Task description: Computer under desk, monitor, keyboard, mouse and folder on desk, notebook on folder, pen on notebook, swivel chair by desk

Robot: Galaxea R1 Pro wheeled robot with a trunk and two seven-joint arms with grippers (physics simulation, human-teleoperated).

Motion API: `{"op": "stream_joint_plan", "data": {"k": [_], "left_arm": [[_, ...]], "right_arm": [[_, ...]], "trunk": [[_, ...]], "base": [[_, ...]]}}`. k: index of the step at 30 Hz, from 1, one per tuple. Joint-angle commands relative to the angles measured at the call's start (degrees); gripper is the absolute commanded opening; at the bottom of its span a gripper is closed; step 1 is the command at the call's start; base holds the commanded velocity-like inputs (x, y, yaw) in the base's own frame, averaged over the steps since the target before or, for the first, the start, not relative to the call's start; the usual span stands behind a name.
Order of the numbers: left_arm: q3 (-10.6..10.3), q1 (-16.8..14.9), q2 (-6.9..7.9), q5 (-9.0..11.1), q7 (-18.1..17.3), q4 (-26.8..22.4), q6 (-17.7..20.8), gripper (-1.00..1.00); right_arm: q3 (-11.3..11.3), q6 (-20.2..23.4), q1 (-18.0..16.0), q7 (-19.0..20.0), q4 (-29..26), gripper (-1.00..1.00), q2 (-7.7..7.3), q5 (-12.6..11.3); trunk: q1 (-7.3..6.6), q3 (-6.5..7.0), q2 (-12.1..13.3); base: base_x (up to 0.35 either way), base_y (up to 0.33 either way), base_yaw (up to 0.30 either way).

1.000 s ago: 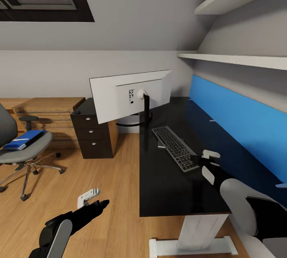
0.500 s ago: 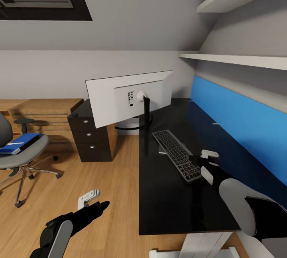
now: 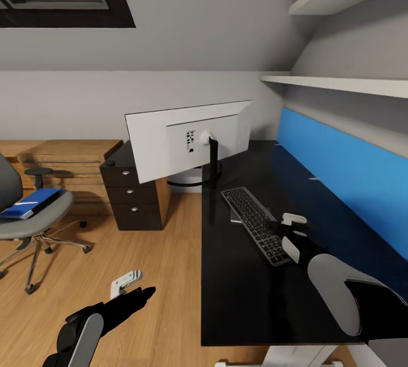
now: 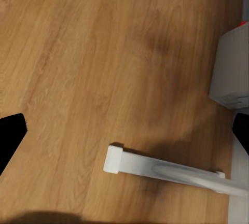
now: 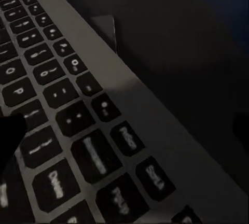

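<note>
The keyboard point(image 3: 258, 224) lies on the desk point(image 3: 243, 293) just ahead of the monitor point(image 3: 187, 135), its near right edge between the right gripper's point(image 3: 288, 227) parted fingers, while the left gripper point(image 3: 133, 287) hangs spread above the floor point(image 3: 147, 253).

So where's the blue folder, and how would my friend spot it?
Find the swivel chair on the wood floor, left of the black desk in the head view. The folder lies flat on its grey seat. It is the bright blue thing there with a white stripe, unlike the big blue panel standing behind the desk.
</note>
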Motion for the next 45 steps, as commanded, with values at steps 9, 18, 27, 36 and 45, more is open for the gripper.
{"op": "stream_joint_plan", "data": {"k": [9,18,27,36,45], "left_arm": [[0.11,-0.05,-0.04,0.61,0.45,-0.04,0.26,1.00],[0.11,-0.05,-0.04,0.62,0.45,-0.04,0.26,1.00],[0.05,-0.05,-0.10,0.62,0.45,-0.04,0.24,1.00],[0.05,-0.05,-0.05,0.70,0.45,0.20,0.26,1.00],[0.04,-0.05,-0.12,0.68,0.45,0.22,0.23,1.00]], "right_arm": [[-0.08,-0.09,-0.03,-0.05,0.00,1.00,0.50,0.35],[-0.08,-0.16,-0.03,-0.02,0.00,1.00,0.54,2.86],[-0.16,-0.17,-0.03,-0.05,0.00,1.00,0.41,3.48],[-0.16,-0.17,-0.03,-0.05,0.00,1.00,0.29,3.51],[-0.16,-0.19,-0.03,-0.05,0.00,1.00,0.28,3.51]], "trunk": [[0.00,-0.44,-0.03],[0.00,-0.51,-0.03],[0.00,-0.51,-0.03],[0.00,-0.51,-0.03],[0.00,-0.51,-0.03]], "base": [[0.007,0.000,0.154],[0.001,0.000,0.028],[0.171,0.000,0.002],[0.063,0.000,0.000],[0.003,0.000,0.000]]}}
